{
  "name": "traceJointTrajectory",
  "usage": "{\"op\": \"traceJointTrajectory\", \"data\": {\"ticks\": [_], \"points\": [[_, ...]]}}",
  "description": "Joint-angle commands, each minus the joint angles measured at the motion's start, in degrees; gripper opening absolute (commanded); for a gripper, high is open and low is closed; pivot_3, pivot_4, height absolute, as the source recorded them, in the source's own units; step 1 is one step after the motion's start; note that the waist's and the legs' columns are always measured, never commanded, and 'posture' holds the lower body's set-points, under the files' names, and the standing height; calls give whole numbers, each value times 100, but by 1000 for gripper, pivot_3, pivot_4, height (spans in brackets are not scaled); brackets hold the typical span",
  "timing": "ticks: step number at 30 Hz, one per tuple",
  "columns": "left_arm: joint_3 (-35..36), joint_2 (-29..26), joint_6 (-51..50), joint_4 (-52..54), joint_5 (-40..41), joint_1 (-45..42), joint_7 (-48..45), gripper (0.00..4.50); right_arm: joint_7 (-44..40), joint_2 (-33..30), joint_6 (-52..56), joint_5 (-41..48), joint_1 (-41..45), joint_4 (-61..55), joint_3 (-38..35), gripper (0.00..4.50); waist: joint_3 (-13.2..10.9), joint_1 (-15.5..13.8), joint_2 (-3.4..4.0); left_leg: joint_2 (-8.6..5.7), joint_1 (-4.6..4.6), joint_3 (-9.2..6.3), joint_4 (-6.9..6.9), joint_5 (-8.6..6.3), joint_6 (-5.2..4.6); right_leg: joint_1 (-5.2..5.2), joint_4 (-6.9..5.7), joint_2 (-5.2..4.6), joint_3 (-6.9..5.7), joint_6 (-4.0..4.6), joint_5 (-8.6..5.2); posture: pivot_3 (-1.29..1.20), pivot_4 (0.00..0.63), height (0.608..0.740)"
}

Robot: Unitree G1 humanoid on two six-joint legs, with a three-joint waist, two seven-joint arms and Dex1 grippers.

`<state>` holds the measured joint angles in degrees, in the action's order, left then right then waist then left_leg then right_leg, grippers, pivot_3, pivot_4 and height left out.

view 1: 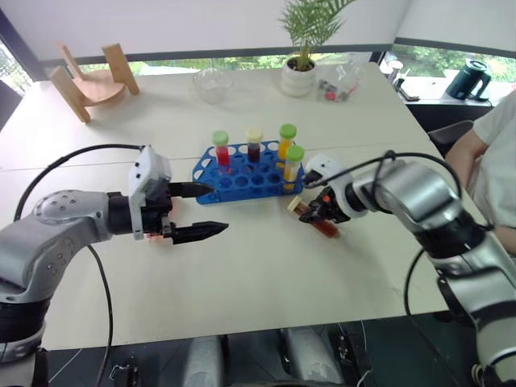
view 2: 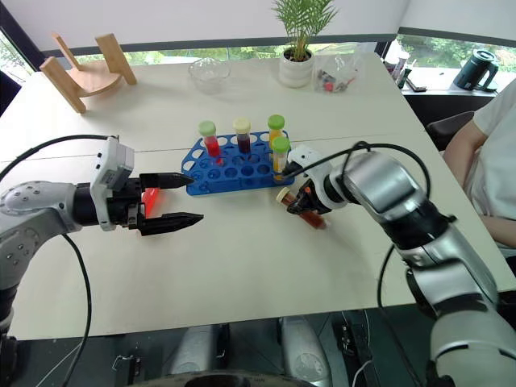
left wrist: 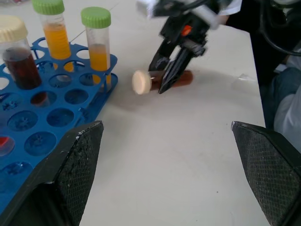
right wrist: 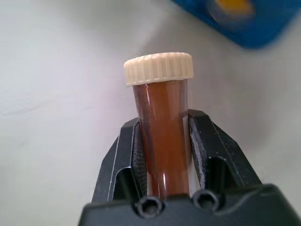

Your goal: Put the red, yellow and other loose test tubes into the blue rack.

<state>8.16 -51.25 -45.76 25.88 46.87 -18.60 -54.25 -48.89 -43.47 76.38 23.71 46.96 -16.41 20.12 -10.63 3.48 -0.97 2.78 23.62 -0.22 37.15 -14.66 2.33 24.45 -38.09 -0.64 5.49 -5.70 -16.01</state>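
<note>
The blue rack (view 1: 242, 184) stands mid-table and holds a red tube (view 1: 222, 151), a dark red tube (view 1: 255, 146) and two orange-yellow tubes (view 1: 287, 142) with green caps. Just right of the rack a brown test tube (view 1: 322, 224) with a cream cap (right wrist: 159, 68) is held a little above the table. My right gripper (view 1: 316, 211) is shut on the brown tube's (right wrist: 162, 136) body. Left of the rack my left gripper (view 1: 218, 210) hangs open over the table, holding nothing. A red tube (view 2: 149, 197) shows partly behind its fingers (left wrist: 70, 165).
At the back of the table stand a wooden stand (view 1: 89, 81), a glass bowl (view 1: 212, 83), a potted plant (view 1: 300, 72) and a clear bag (view 1: 340, 81). A person (view 1: 488, 161) sits at the right edge.
</note>
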Motion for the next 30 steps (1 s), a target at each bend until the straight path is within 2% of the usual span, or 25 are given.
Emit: {"op": "traceJointTrajectory", "data": {"ticks": [1, 6, 9, 11, 13, 20, 30], "points": [[285, -133, 38, 39, 64, -35, -71, 4500, -215, 235, -1125, 523, -627, -1236, -932, 862, 2, 4, -5, 0, 0, -2, 0, 0, 0, 0, -1, 1, -1, 0, 0, 0, 150, 740], [382, -236, -79, -42, 131, -107, -95, 4500, 692, 1814, -3380, 49, -1514, -956, -1134, 862, 4, 64, -7, 3, -16, -2, 0, 0, 0, -8, -7, 9, 2, 1, 0, 0, 150, 740], [420, -332, -150, -91, 150, -135, -147, 4500, 1036, 2759, -4639, -226, -1727, -275, -1050, 862, 4, 54, -8, 3, -16, -1, 3, 2, 3, -9, -10, 7, 2, 0, 1, 0, 150, 740], [427, -398, -202, -110, 168, -171, -162, 4500, 1313, 3409, -5929, -577, -1708, 513, -1023, 862, 6, 48, -14, 2, -15, 2, 5, 3, 4, -11, -9, 4, 2, 0, 1, 0, 150, 740], [435, -442, -252, -110, 199, -205, -157, 4500, 1532, 3834, -6624, -774, -1634, 1111, -1046, 862, 6, 46, -14, 2, -15, -1, 4, 3, 5, -12, -9, 4, 0, 0, 1, 0, 150, 740], [597, -565, -443, 19, 389, -122, -142, 4500, 2077, 4476, -8399, -1346, -1369, 2698, -1167, 862, 6, 56, -13, 3, -15, -1, -2, 6, 11, -11, -10, 2, -1, 1, 2, 0, 150, 740], [694, -583, -426, 129, 380, 65, -111, 4500, 2352, 4630, -9116, -1473, -1013, 3743, -1367, 862, 5, 57, -13, 4, -16, -2, -3, 7, 12, -10, -12, 2, -1, 2, 2, 0, 150, 740]]}}
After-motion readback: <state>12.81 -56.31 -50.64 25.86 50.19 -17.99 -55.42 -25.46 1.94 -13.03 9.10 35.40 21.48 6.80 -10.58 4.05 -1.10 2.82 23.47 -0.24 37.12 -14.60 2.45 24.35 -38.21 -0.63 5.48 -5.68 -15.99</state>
